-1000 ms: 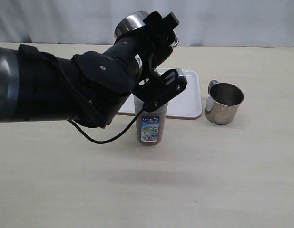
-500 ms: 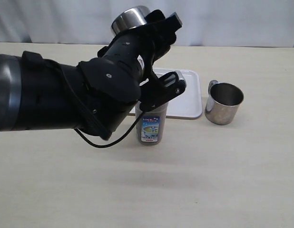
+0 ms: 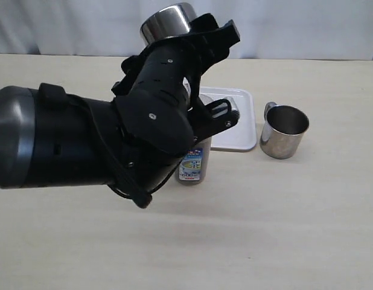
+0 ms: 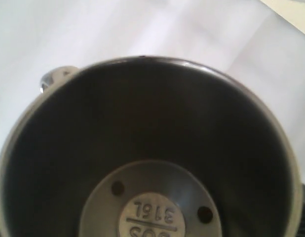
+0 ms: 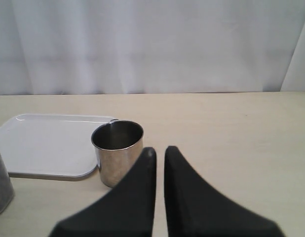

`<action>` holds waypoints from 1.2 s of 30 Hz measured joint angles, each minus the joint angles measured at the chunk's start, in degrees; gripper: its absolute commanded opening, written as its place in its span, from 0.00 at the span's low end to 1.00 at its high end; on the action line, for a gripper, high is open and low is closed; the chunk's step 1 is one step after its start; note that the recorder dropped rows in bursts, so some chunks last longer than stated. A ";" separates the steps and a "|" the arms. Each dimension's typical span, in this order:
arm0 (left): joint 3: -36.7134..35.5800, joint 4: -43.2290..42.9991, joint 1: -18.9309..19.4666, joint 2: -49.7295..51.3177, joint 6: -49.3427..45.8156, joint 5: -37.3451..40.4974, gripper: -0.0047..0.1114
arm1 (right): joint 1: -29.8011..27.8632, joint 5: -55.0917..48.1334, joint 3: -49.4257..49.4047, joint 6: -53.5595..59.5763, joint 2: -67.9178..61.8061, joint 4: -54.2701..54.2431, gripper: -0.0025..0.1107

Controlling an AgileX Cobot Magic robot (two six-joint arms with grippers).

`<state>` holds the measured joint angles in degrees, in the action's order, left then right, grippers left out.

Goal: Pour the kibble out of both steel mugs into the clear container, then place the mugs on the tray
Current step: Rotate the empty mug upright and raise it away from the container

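My left gripper (image 3: 195, 43) is shut on one steel mug (image 3: 168, 21), held upside down with its base up, high above the clear container (image 3: 193, 162). In the left wrist view that mug (image 4: 142, 148) fills the picture; its inside is bare and no kibble shows in it. The arm hides most of the container; only its labelled lower part shows. In the right wrist view a dark fill shows at the container's (image 5: 0, 190) foot. The second steel mug (image 3: 284, 131) (image 5: 118, 152) stands upright right of the tray (image 3: 241, 130) (image 5: 44, 143). My right gripper (image 5: 160, 150) is shut, empty, near that mug.
The left arm's thick black body (image 3: 84, 145) spans the left half of the exterior view, with a cable loop (image 3: 138, 196) hanging under it. A white curtain (image 3: 295, 27) closes off the table's far edge.
The left arm has rolled and swung nearer the camera, turning the mug's base further up and covering more of the clear container. The right gripper and second mug have not moved.
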<state>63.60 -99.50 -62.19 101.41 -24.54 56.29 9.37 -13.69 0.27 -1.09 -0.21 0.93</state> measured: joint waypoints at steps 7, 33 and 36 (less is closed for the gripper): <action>0.11 0.00 0.00 5.93 -0.13 2.26 0.04 | 0.00 0.00 0.00 0.00 0.00 0.00 0.06; 2.66 2.56 -5.95 7.77 -4.14 9.47 0.04 | 0.00 0.00 0.00 0.00 0.00 -0.93 0.06; 2.66 1.19 -5.95 9.00 -2.29 11.59 0.04 | 0.00 0.00 0.00 0.00 0.00 -0.93 0.06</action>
<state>66.25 -98.31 -68.14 110.42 -26.83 67.89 9.37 -13.69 0.27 -1.09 -0.21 0.00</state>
